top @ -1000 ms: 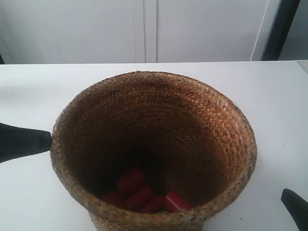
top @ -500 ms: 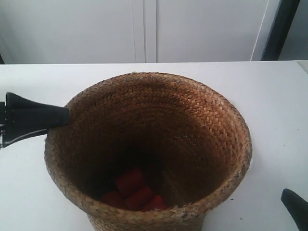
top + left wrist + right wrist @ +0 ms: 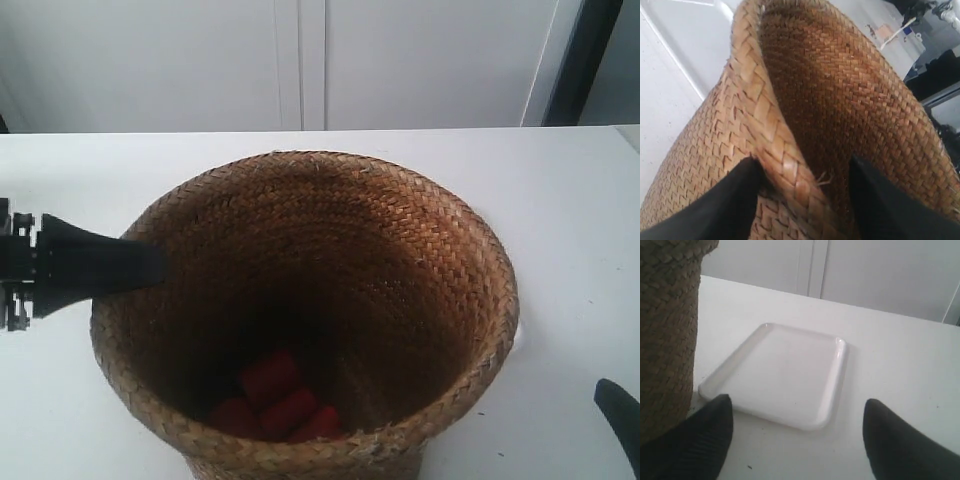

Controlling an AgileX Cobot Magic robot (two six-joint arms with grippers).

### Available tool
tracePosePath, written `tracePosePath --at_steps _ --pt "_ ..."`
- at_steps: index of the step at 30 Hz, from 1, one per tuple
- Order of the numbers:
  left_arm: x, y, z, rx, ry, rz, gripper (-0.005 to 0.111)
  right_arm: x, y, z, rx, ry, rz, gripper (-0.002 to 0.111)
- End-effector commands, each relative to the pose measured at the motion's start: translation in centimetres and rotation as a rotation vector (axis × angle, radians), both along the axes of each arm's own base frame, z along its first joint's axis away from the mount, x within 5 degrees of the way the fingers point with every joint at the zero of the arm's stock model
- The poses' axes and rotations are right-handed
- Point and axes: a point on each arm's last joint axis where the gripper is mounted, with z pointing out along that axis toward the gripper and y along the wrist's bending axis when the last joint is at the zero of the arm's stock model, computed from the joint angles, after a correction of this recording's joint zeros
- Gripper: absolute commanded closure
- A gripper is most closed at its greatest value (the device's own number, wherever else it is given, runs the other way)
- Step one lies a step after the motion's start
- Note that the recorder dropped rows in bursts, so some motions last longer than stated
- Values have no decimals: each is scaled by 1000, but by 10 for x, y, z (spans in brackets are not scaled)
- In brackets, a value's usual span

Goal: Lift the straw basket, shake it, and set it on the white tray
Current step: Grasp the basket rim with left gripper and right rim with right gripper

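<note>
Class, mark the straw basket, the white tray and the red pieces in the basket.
Straw basket (image 3: 430, 250): exterior view, inner wall.
White tray (image 3: 785, 372): right wrist view, bare floor.
Red pieces (image 3: 270, 376): exterior view, topmost piece.

The tapered woven straw basket (image 3: 400, 250) is golden-brown in a tight herringbone weave, darker deep inside, with small red cylindrical pieces (image 3: 270, 378) at its bottom, while the thin flat tray (image 3: 785, 375) and the tabletop (image 3: 560, 200) are white and the left gripper (image 3: 804, 167) and right gripper (image 3: 797, 402) are black.
</note>
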Motion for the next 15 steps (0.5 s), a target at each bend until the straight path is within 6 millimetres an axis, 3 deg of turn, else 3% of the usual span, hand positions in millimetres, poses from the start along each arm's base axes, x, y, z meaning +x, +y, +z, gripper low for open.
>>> tracePosePath --at_steps 1,7,11,15 --pt "-5 -7 -3 48 -6 -65 58 0 1 5 -19 -65 14 40" --pt "-5 -7 -3 60 -38 -77 107 0 4 17 51 -187 45 40" --pt "-3 -8 2 14 -49 -55 107 -2 6 32 241 -298 74 40" --pt "1 -8 7 18 -87 -39 107 -7 4 51 708 -337 131 40"
